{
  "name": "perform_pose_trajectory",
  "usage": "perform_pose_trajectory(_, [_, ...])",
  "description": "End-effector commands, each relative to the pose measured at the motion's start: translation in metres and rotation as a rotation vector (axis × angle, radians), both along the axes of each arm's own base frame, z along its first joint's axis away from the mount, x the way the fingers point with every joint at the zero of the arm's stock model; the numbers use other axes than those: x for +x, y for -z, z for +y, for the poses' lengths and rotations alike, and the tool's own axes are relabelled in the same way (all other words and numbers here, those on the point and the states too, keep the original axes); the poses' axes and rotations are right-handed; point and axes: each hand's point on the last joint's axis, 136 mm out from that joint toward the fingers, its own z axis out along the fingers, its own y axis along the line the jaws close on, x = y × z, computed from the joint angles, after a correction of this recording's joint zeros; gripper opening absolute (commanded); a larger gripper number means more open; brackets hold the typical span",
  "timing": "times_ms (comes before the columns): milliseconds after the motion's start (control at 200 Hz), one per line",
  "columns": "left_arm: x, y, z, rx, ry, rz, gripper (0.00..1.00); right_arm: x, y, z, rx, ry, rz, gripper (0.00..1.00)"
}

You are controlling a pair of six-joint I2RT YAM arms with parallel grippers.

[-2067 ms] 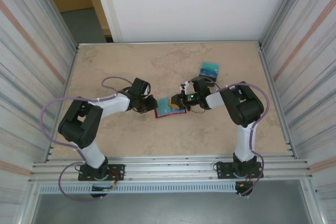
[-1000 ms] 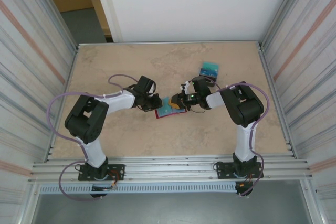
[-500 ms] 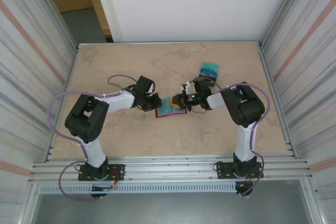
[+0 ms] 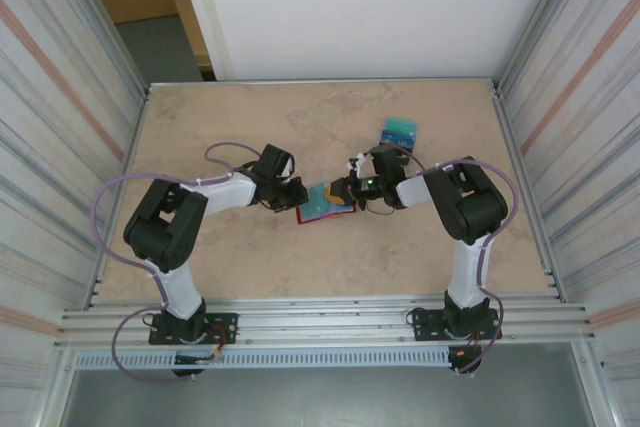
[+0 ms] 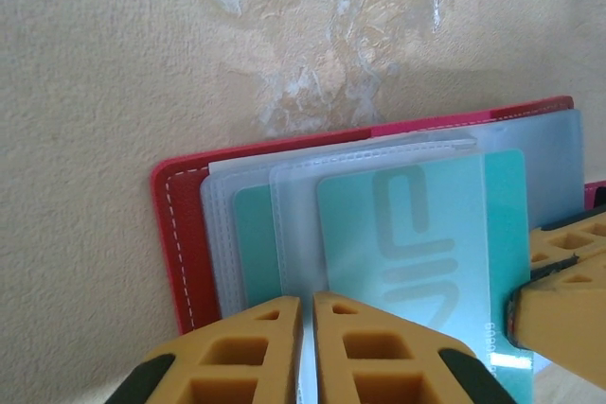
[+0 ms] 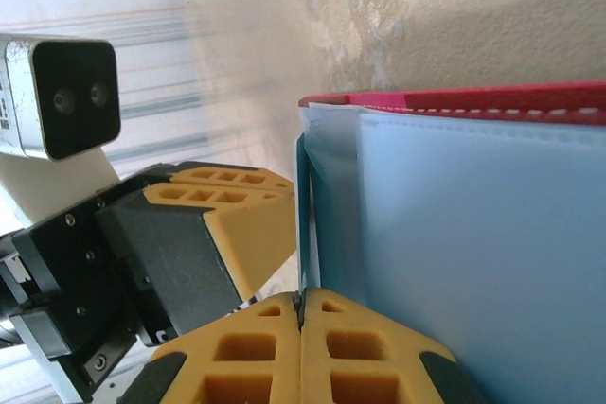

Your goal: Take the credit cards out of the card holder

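Note:
The red card holder (image 4: pixel 318 217) lies open at mid-table, its pale see-through pockets (image 5: pixel 284 224) fanned out. My left gripper (image 4: pixel 297 199) comes in from the left and is slightly open at the edge of one pocket sheet (image 5: pixel 304 302). From the right, my right gripper (image 4: pixel 343 194) is shut on the thin edge of a teal credit card (image 6: pixel 301 215) that stands out of a pocket (image 6: pixel 473 253). The left wrist view shows that teal card (image 5: pixel 426 234) face on inside the holder (image 5: pixel 180 224), with one right finger (image 5: pixel 563 281) at its corner.
A small pile of teal and blue cards (image 4: pixel 398 131) lies behind the right gripper, toward the table's back right. The left gripper's finger (image 6: pixel 227 224) stands close beside my right jaws. Metal rail walls (image 4: pixel 90 127) line both sides of the table.
The right gripper has closed on the teal card's edge. Earlier the left arm reached in to the holder's left edge; since then both arms have hardly moved.

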Motion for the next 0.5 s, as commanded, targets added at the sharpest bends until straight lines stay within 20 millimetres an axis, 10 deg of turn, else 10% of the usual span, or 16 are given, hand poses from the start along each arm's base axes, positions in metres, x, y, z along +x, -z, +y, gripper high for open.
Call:
perform_pose_trajectory(0, [-0.014,0.027,0.019,0.070,-0.014,0.079,0.13,0.002,-0.018,-0.004,0.029,0.005,-0.030,0.02])
perform_pose_trajectory(491, [-0.005,0.004,0.019,0.029,-0.004,0.031,0.14,-0.013,-0.012,-0.013,-0.316,-0.084,-0.059,0.00])
